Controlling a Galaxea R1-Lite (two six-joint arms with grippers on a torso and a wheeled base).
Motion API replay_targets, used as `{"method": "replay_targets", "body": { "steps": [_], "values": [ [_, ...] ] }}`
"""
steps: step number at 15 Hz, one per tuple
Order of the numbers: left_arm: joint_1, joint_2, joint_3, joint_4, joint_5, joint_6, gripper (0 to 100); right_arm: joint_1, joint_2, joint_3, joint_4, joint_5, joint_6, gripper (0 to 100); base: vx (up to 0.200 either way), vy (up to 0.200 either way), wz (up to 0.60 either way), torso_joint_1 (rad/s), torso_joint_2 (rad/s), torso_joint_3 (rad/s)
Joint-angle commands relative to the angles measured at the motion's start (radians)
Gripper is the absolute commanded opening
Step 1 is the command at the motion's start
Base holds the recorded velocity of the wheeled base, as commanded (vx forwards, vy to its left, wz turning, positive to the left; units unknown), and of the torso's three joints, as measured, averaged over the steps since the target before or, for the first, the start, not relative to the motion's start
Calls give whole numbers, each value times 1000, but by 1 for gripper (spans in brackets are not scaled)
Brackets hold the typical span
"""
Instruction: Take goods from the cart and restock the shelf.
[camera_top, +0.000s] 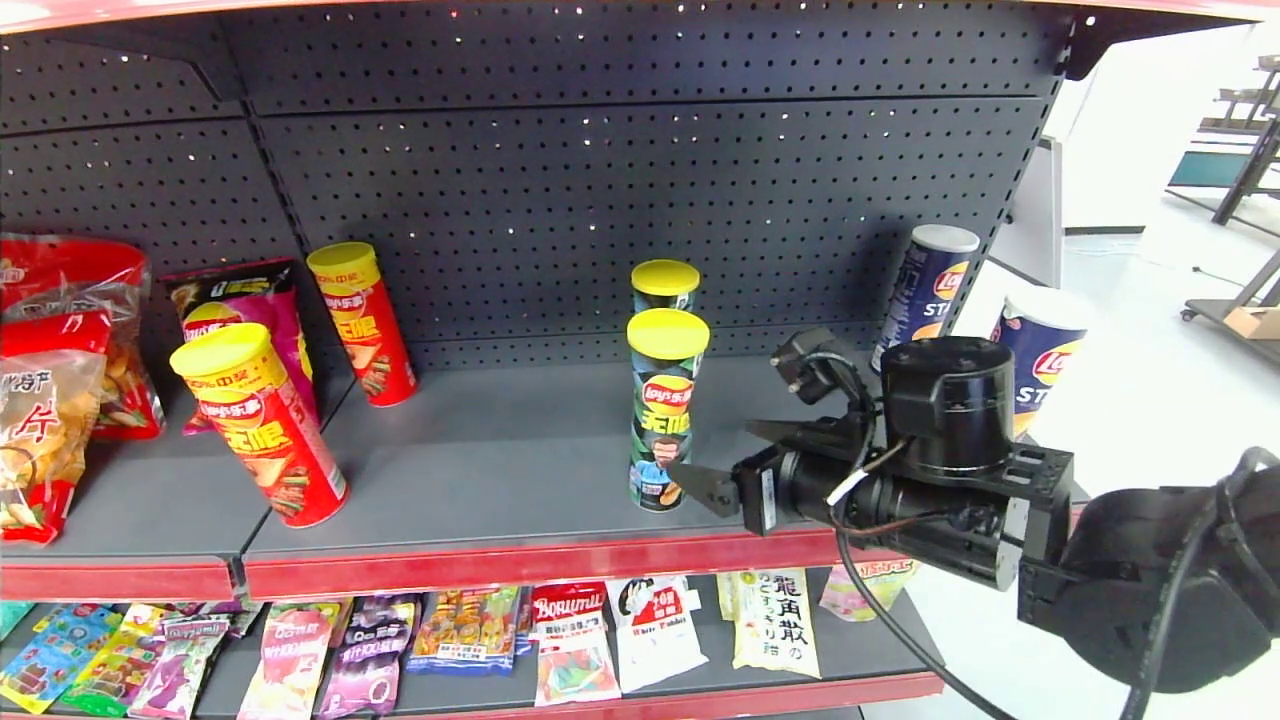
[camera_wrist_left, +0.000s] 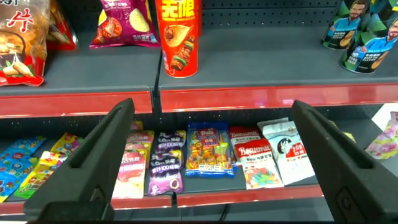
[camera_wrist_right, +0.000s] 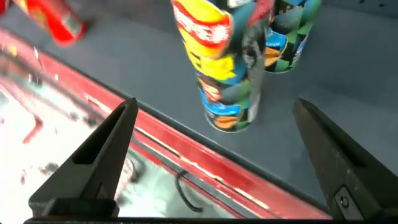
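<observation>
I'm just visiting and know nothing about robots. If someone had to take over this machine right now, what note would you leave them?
Right pincer: open and empty, beside the front green can, not touching it.
Left pincer: open and empty, facing the snack packets on the lower shelf.
Things: the front green can stands upright near the shelf's red edge. The rear green can stands behind it. Red cans are to their left and blue cans to their right.
Done: the front green can looks placed.
Left: probably draw the right arm back and fetch the next item from the cart.
</observation>
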Motion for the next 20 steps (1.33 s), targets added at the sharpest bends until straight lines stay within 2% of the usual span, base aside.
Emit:
{"method": "replay_targets", "body": {
  "steps": [1, 4, 9, 13, 17, 20],
  "values": [
    [1, 0, 0, 0, 0, 0, 100, -57, -56, 79, 0, 69, -48, 100, 0, 0, 0, 0, 0, 0],
    [1, 1, 0, 0, 0, 0, 100, -120, -99, 136, -10, 100, -59, 100, 0, 0, 0, 0, 0, 0],
    [1, 0, 0, 0, 0, 0, 100, -190, -105, 205, -88, 285, -62, 100, 0, 0, 0, 0, 0, 0],
    [1, 0, 0, 0, 0, 0, 100, -195, -90, 188, -88, 357, -62, 100, 0, 0, 0, 0, 0, 0],
    [1, 0, 0, 0, 0, 0, 100, -149, -64, 174, -102, 371, -62, 100, 0, 0, 0, 0, 0, 0],
    [1, 0, 0, 0, 0, 0, 100, -177, 21, 139, -214, 495, -53, 100, 0, 0, 0, 0, 0, 0]
  ]
}}
